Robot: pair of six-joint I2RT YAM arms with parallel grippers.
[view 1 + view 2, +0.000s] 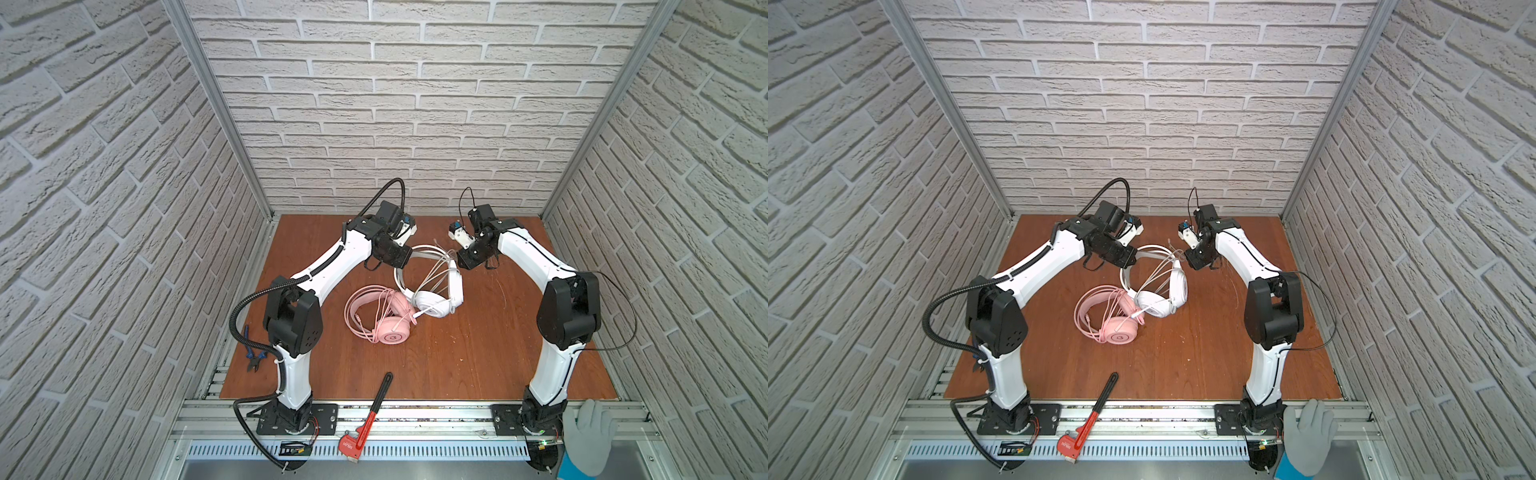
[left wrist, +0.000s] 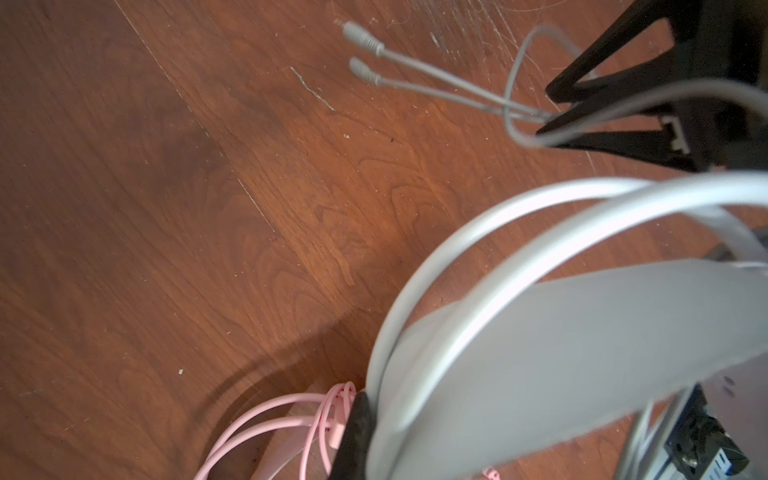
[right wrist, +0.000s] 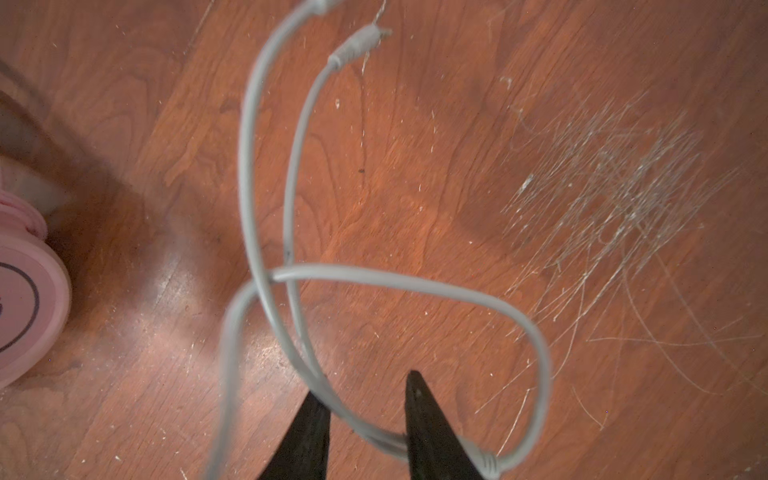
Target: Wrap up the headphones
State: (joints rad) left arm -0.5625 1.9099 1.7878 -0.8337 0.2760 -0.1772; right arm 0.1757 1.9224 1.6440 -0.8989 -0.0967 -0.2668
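In both top views the white headphones (image 1: 436, 299) (image 1: 1160, 303) sit at mid table, their headband raised toward the back. My left gripper (image 1: 409, 254) (image 1: 1134, 255) is shut on that headband (image 2: 540, 332); only one black finger (image 2: 357, 428) shows beside it. The white cable (image 3: 399, 286) loops loosely across my right gripper (image 3: 363, 386) (image 1: 459, 259), whose jaws stand apart around it without pinching. Its two plugs (image 2: 361, 37) hang free above the table. The pink headphones (image 1: 386, 320) (image 1: 1113, 324) lie in front, cable (image 2: 266, 419) coiled on them.
A red-and-black pipe wrench (image 1: 370, 415) lies across the table's front edge. Blue-handled pliers (image 1: 253, 353) lie behind the left arm's base. An empty glove (image 1: 590, 440) rests on the front rail at the right. Brick-patterned walls close in three sides.
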